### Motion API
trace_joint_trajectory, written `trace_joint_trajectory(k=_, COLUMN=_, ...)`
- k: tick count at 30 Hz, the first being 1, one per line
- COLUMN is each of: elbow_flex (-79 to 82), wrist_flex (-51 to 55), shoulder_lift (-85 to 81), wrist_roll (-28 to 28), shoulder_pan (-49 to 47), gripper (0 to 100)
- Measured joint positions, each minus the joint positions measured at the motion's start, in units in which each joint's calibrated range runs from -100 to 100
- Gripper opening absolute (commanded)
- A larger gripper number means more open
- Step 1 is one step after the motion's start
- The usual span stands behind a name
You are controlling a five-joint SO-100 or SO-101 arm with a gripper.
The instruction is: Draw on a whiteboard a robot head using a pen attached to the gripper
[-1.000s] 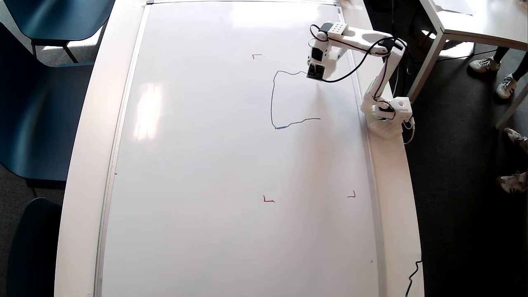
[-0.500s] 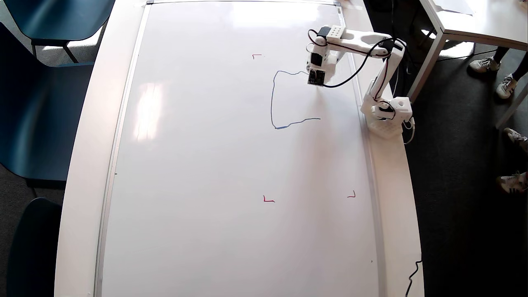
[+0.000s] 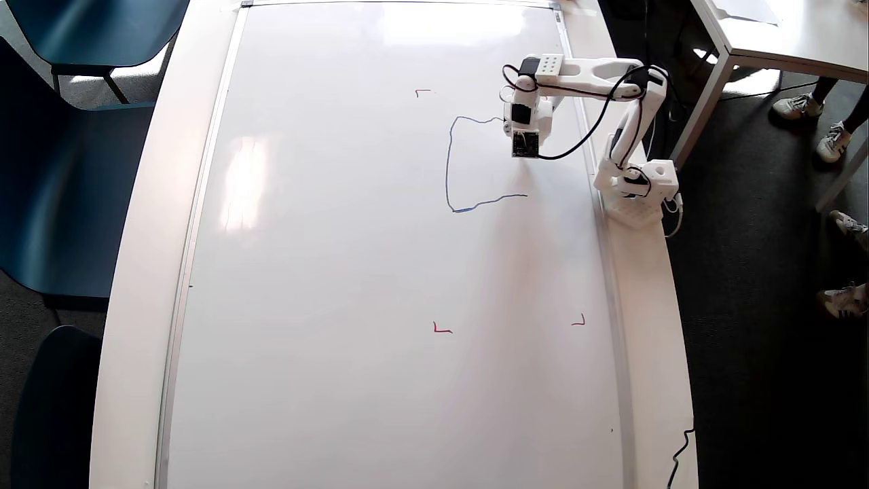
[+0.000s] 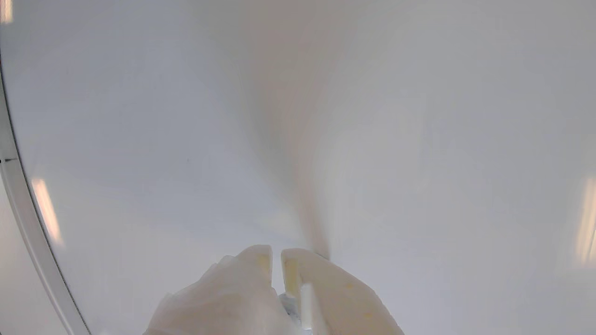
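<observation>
The whiteboard (image 3: 339, 238) covers most of the table and fills the wrist view (image 4: 186, 116). A blue outline (image 3: 448, 163) of the robot head is on it: a top line, a left side and a wobbly bottom line, open on the right, with nothing drawn inside. My gripper (image 3: 519, 129) hangs over the right end of the top line. In the wrist view the gripper (image 4: 277, 256) shows two white fingers nearly together, with a small grey-blue piece of the pen (image 4: 289, 304) between them. The pen's tip is hidden in both views.
Red corner marks (image 3: 422, 91), (image 3: 441, 329), (image 3: 579, 322) sit around the drawing. The arm's white base (image 3: 638, 193) stands on the table rim right of the board. The board's silver frame (image 4: 18, 204) shows at the left of the wrist view. Blue chairs (image 3: 61, 176) stand at the left.
</observation>
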Motion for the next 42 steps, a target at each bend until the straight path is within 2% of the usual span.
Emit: trace_joint_trajectory(k=42, elbow_flex=4.4, wrist_flex=-2.4, shoulder_lift=-1.9, wrist_roll=-2.4, shoulder_pan=-20.6, gripper=1)
